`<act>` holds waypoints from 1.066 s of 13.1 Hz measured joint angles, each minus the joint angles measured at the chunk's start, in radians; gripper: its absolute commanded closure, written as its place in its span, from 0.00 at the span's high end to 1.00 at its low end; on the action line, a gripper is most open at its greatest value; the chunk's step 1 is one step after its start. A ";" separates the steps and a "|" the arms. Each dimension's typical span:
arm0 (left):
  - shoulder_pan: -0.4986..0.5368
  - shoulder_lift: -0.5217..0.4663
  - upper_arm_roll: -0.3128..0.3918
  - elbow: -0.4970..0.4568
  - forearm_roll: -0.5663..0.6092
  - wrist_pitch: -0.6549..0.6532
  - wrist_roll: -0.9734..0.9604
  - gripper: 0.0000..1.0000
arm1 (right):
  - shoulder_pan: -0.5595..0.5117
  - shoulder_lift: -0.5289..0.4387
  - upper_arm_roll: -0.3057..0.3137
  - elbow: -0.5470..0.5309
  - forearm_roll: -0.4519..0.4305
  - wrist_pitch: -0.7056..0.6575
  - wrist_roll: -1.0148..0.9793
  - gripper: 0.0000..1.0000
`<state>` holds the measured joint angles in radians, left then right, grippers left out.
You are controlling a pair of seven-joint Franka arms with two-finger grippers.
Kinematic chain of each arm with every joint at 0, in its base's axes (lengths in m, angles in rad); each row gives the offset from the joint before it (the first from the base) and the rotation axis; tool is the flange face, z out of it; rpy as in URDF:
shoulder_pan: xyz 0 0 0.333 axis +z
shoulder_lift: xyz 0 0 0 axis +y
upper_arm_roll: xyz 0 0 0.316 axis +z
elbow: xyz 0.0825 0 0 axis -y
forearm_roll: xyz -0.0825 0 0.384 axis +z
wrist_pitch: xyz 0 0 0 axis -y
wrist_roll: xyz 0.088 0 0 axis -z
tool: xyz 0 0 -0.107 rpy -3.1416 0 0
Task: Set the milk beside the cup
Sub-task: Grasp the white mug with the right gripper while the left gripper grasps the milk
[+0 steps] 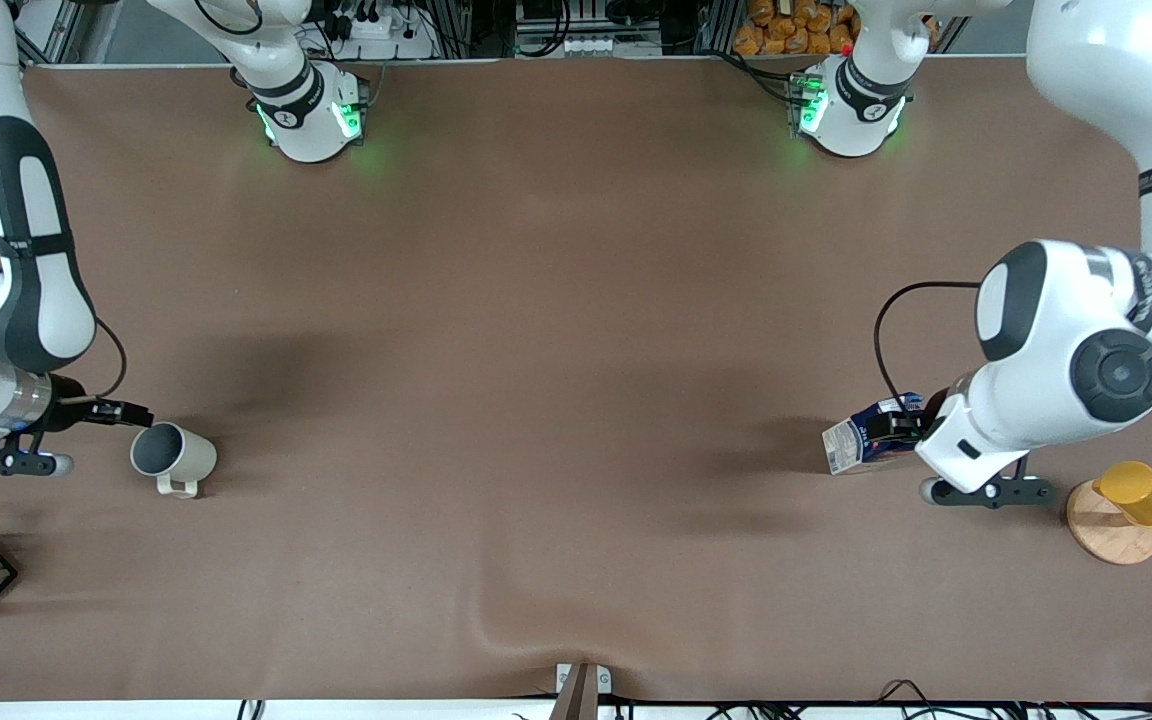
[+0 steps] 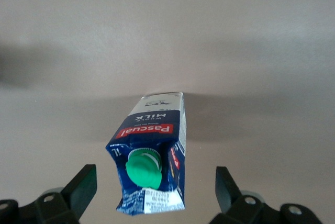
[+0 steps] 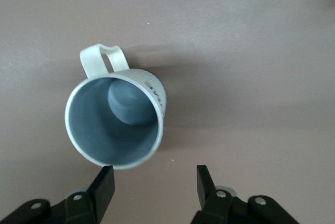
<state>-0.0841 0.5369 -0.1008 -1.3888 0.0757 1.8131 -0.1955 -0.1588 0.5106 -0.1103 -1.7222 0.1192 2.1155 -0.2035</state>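
Between the spread fingers of the left pincer [image 2: 154,192] stands the milk carton [image 2: 152,153], ungripped, on the counter [image 1: 536,400], tall axis upright. Well apart, the right pincer [image 3: 154,187], also spread, hovers beside the mug [image 3: 115,122].

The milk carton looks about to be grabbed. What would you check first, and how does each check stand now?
1. The milk stands upright on the table: ok.
2. Left gripper is open, one finger on each side of the carton: ok.
3. Carton is centred between the fingers: not ok, it sits closer to one finger.
4. Cup is upright, at the right arm's end of the table: ok.
5. Right gripper is open, not touching the cup: ok.
6. Table between carton and cup shows nothing in the way: ok.
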 measured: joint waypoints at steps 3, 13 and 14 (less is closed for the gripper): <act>0.006 0.030 0.002 -0.003 0.020 -0.004 0.000 1.00 | 0.000 0.042 0.000 0.014 0.068 0.031 0.000 0.56; 0.018 0.092 0.005 -0.052 0.020 -0.022 -0.005 0.00 | -0.007 0.101 -0.002 0.064 0.076 0.063 0.002 0.00; 0.024 0.091 0.004 -0.051 0.020 -0.035 -0.006 0.00 | -0.007 0.101 -0.002 0.070 0.076 0.063 0.002 0.00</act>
<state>-0.0603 0.6275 -0.0963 -1.4397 0.0960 1.7782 -0.2013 -0.1659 0.6116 -0.1119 -1.6517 0.1948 2.1783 -0.2011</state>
